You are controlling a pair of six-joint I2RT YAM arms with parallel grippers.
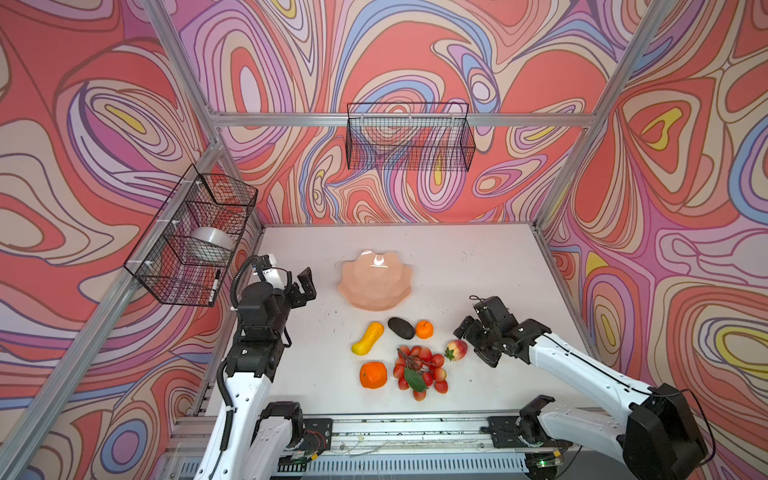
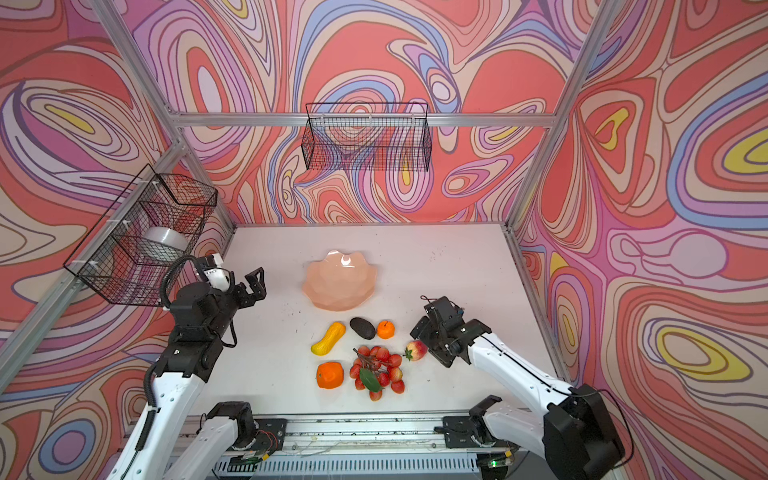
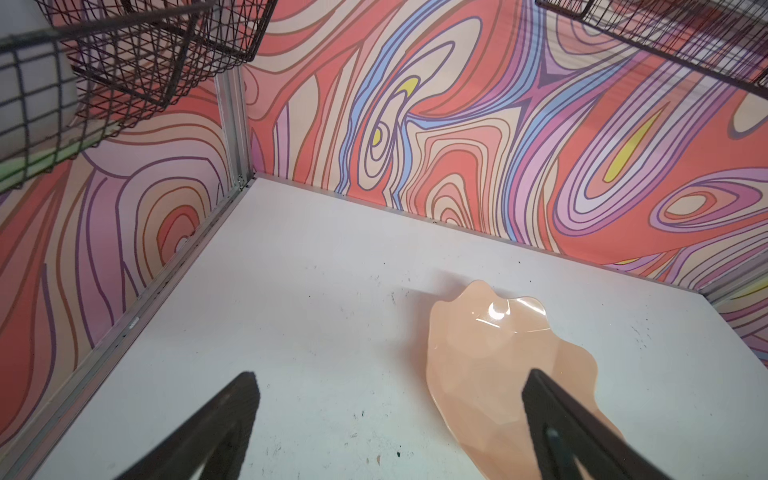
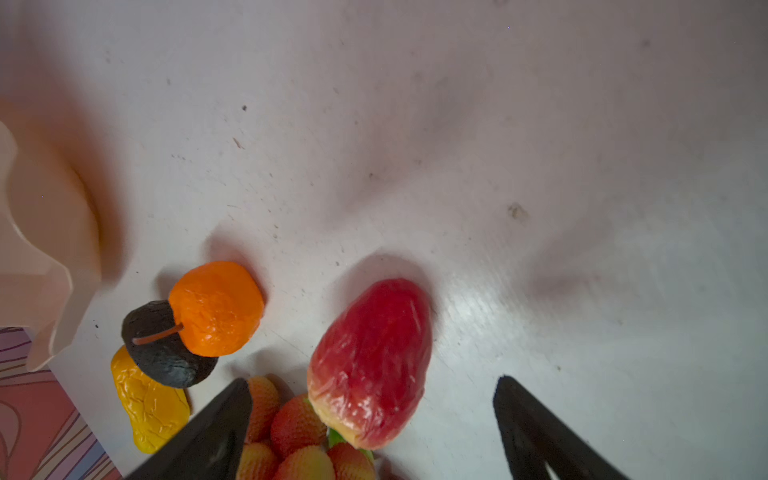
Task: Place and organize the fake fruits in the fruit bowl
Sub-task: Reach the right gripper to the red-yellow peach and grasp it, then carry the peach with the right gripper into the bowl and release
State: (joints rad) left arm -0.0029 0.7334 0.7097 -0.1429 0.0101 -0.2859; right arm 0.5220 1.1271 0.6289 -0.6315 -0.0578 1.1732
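Both my end effectors gape wide, gripping nothing. The right end effector [image 1: 471, 347] sits low, just beside the peach [image 1: 457, 350] on the table [image 1: 478, 270], arm stretched inward. The left end effector [image 1: 308, 286] hangs raised near the fruit bowl [image 1: 376, 291].

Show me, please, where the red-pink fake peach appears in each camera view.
Both top views: the red-pink fake peach lies at the right edge of the fruit group.
Left wrist view: not in it.
Right wrist view: the peach is close up, just ahead of the open right claw.
Shared landmark: the glossy peach-pink scalloped bowl, visible in all four views.
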